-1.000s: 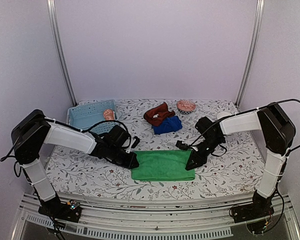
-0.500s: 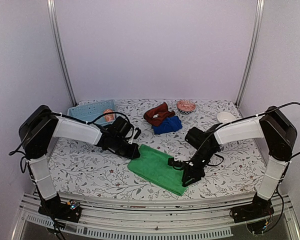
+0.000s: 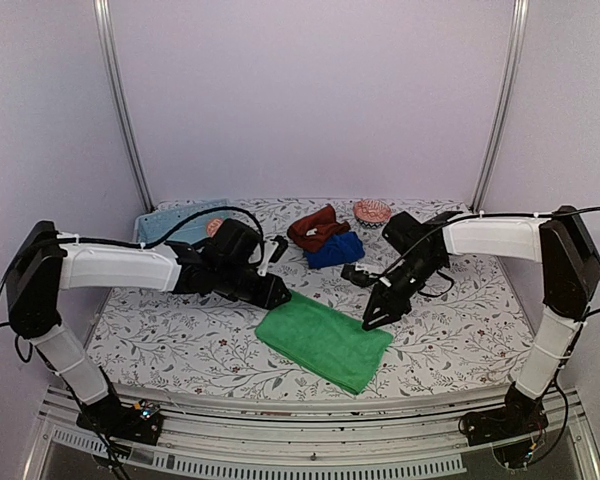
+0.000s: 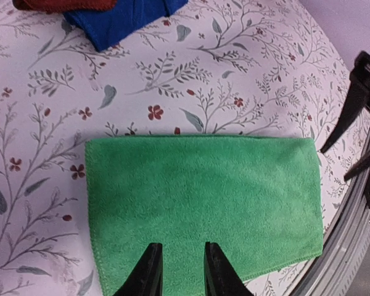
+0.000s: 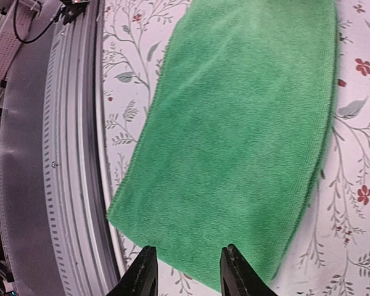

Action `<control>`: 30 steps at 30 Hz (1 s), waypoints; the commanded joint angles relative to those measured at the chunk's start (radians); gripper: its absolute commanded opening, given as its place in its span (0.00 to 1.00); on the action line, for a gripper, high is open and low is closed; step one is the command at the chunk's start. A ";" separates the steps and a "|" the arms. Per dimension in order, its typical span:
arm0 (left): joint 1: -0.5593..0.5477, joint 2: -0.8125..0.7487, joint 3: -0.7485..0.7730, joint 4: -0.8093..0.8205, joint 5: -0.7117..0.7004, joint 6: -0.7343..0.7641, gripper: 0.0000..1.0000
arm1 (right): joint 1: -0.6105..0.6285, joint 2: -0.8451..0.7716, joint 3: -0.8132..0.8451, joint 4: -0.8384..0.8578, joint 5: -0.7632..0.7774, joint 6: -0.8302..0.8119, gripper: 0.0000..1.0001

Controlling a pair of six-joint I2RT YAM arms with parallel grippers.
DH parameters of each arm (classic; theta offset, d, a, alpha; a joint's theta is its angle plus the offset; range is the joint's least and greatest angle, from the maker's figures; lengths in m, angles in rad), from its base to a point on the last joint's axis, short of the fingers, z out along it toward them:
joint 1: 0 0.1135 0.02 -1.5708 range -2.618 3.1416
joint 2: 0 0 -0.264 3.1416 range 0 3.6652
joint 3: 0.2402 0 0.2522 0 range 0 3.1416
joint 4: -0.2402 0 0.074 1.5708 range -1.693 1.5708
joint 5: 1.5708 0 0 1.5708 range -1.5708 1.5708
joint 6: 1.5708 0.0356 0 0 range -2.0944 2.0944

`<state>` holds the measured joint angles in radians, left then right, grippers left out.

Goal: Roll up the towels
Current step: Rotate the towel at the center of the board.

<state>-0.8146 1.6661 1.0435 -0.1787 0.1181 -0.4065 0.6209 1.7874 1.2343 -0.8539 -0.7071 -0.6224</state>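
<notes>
Green towel [image 3: 325, 342] lies flat on the floral table [image 3: 160, 345], folded to a rectangle, skewed, with one corner toward the front rail. Not rolled.

Left gripper [image 3: 277, 294] is at its far-left corner and right gripper [image 3: 372, 318] is above its right-hand corner. The towel spans the gap between the two.

Left wrist view: the left gripper [image 4: 180, 274] has its fingers parted a little, leaving a narrow gap. Only the green towel [image 4: 203, 203] shows below them and nothing is pinched.

Right wrist view: the right gripper [image 5: 186, 274] is parted wider, over the short edge of the green towel [image 5: 240, 135], and holds nothing. Neither set of tips touches the cloth.

Other towels:
- The blue towel [image 3: 337, 249] sits behind and between the two grippers.
- The rust-brown towel [image 3: 317, 228] is bunched against the blue towel's far side, touching it.
- The orange towel [image 3: 217, 228] is behind the left gripper's wrist, in the light blue basket [image 3: 170, 225], mostly hidden by the arm.

A small patterned bowl [image 3: 373, 211] stands at the back of the table, beyond the right gripper.
</notes>
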 commanded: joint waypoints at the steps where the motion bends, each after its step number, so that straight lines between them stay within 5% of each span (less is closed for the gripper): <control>1: -0.026 -0.017 -0.098 0.073 0.093 -0.092 0.26 | -0.012 0.074 0.032 0.047 0.094 0.037 0.35; 11: -0.014 0.140 -0.119 0.069 0.109 -0.131 0.25 | -0.012 0.098 -0.086 0.165 0.319 0.059 0.24; 24: 0.037 0.519 0.347 -0.078 0.067 0.090 0.24 | 0.110 0.053 -0.218 0.064 0.144 0.032 0.25; 30: 0.026 0.450 0.403 -0.082 0.057 0.160 0.30 | 0.070 -0.043 -0.182 -0.007 0.115 0.037 0.34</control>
<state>-0.7906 2.1677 1.4528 -0.2050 0.2070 -0.3241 0.7208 1.8091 1.0477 -0.7448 -0.5507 -0.5819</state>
